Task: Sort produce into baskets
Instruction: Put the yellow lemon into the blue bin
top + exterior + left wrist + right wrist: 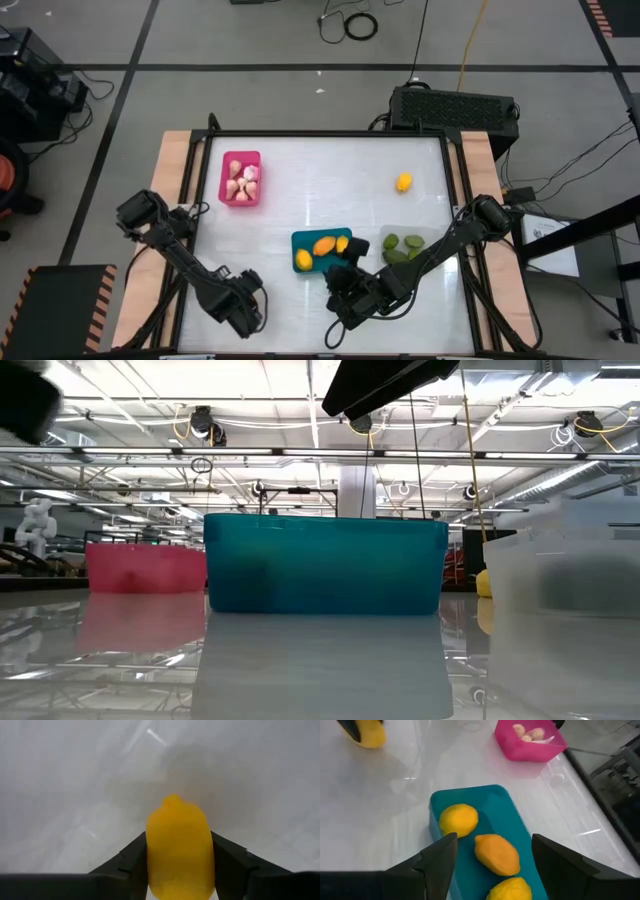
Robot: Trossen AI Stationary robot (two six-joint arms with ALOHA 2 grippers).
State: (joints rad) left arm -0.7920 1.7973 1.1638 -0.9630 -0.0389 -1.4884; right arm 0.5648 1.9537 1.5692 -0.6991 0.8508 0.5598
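Note:
My left gripper (247, 306) stands near the table's front edge, left of the middle, pointing down and shut on a yellow-orange oval fruit (180, 851). That fruit also shows in the right wrist view (367, 733). My right gripper (493, 840) hovers open above the near end of the teal basket (309, 243), which holds three yellow-orange fruits (496, 854). The pink basket (241, 160) holds pale garlic-like bulbs (243, 182). The clear basket (428, 238) holds dark-green fruits (402, 246). My left gripper pinches the yellow-orange fruit by its two opposite sides (152, 855) between its two fingers (131, 862). The fingers come from above, pointing down. One end of the fruit sticks out past the fingers. Whether the fruit rests on the table or is lifted, I cannot tell.
One loose yellow fruit (403, 182) lies on the white tabletop at the far right, behind the clear basket. Bare tabletop lies between the pink basket and this fruit, and along the front edge between the two grippers.

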